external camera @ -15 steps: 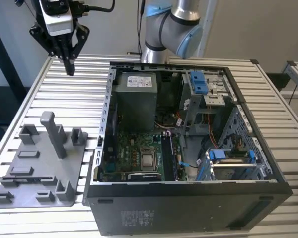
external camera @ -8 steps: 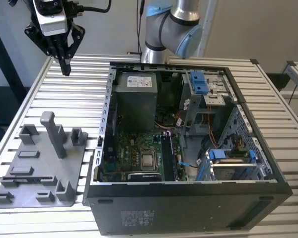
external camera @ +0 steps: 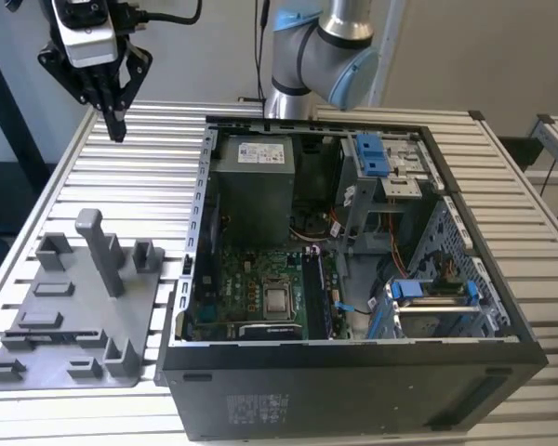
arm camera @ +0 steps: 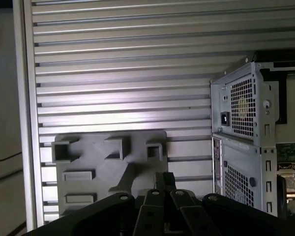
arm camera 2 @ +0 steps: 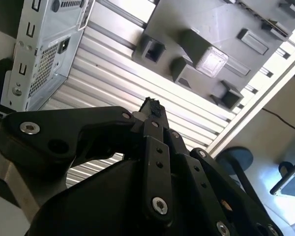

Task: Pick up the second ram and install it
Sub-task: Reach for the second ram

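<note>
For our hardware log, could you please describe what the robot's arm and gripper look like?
The arm is a silver-grey tube with rounded joints and light blue caps. The gripper is black, with linked, screw-pinned fingers, below a silver-and-black module trailing black cables.

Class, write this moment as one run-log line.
gripper: raised over table | jaws shut, empty | tray beside open case

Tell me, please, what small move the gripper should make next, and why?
Probably ease the gripper down toward the grey tray and open it. In the exterior view it hangs high over the bare table, short of the tray and apart from the computer case, fingers shut, so nothing can be grasped yet.
</note>
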Controlling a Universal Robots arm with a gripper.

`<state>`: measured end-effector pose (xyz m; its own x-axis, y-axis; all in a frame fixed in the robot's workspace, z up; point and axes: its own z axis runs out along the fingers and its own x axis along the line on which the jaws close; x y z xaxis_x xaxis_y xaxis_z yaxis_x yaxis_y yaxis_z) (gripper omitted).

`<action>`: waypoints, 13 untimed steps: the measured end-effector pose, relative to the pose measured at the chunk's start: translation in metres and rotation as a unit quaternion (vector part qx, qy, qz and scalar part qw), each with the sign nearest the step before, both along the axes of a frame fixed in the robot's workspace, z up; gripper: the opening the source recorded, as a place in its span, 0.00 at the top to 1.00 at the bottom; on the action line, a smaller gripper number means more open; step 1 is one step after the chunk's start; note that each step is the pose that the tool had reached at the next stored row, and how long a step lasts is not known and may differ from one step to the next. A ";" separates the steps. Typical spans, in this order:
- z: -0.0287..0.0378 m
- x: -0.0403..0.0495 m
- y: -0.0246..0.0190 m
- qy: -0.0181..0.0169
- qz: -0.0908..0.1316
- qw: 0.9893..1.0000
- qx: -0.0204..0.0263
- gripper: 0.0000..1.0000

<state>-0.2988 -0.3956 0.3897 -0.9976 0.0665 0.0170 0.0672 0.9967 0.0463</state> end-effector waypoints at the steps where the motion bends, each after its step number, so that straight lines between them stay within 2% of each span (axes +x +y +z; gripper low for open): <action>1: 0.0000 -0.0009 0.0002 0.000 0.000 1.000 0.000 0.89; 4: -0.0002 -0.0039 0.0005 0.001 0.001 1.000 0.000 0.89; 13: -0.0006 -0.0165 0.0012 0.007 0.003 1.000 0.000 0.89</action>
